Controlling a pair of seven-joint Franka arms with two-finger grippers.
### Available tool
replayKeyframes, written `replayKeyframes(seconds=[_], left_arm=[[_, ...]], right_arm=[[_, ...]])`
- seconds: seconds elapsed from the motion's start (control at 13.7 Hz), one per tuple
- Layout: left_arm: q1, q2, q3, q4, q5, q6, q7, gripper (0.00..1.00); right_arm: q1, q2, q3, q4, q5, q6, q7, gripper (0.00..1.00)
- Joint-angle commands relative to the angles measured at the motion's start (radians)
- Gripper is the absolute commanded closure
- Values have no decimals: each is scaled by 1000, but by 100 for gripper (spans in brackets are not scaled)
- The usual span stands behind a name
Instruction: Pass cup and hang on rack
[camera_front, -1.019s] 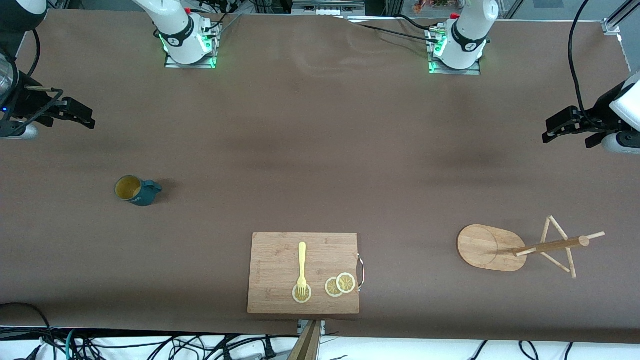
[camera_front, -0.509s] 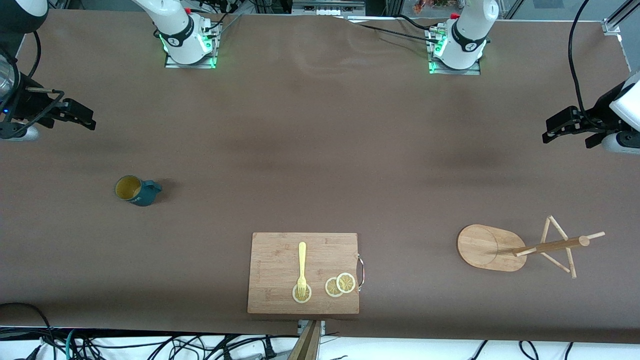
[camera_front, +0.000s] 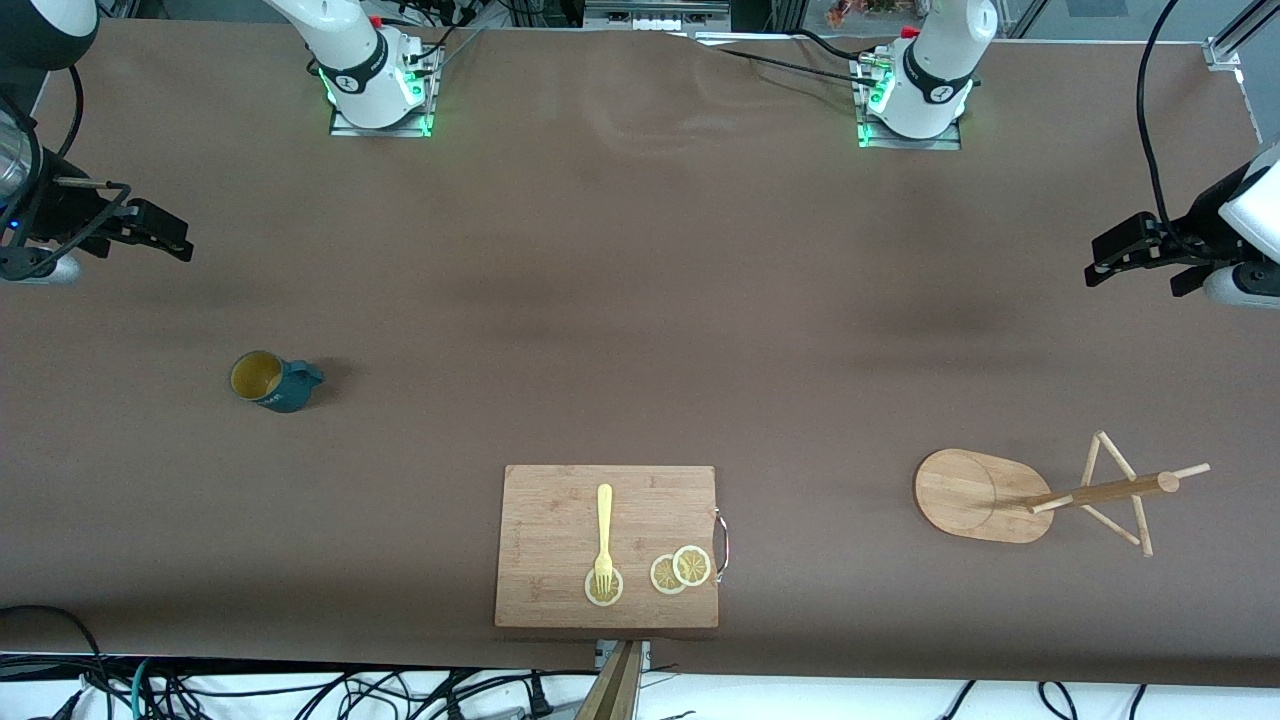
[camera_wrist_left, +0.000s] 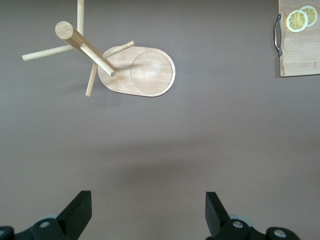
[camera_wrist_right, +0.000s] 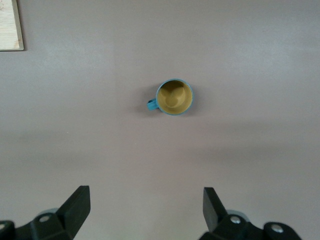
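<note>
The dark teal cup stands upright on the table toward the right arm's end, its tan inside showing. It also shows in the right wrist view, handle out to one side. The bamboo rack stands on its oval base toward the left arm's end, and shows in the left wrist view. My right gripper hangs open and empty over the table's right-arm end, apart from the cup; its jaws are wide. My left gripper hangs open and empty over the left-arm end, apart from the rack, jaws wide.
A rectangular wooden cutting board lies at the table's near edge in the middle, with a yellow fork and lemon slices on it. Its handle end shows in the left wrist view. Brown table surface lies between cup and rack.
The right arm's wrist has shifted very slightly. The cup, the rack and the left arm have not moved.
</note>
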Motion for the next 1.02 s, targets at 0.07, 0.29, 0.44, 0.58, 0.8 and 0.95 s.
replayKeyframes(seconds=[0.07,0.29,0.44,0.58,0.8,0.95], left_arm=[[-1,16,1,29,3,-4,11,0],[-1,15,1,29,3,-4,11,0],[-1,15,1,29,3,-4,11,0],[-1,15,1,29,3,-4,11,0],[-1,15,1,29,3,-4,10,0],[-1,15,2,29,3,-4,11,0]], right_arm=[[-2,8,-2,23,16,-9,8,0],[-2,7,0,23,16,-18,7,0],[-10,33,-5,23,18,-26,16,0],[-14,48,-10,25,14,-14,18,0],[-53,139,-16,37,14,2,-25,0],[-60,171,-17,52,11,58,-94,0]])
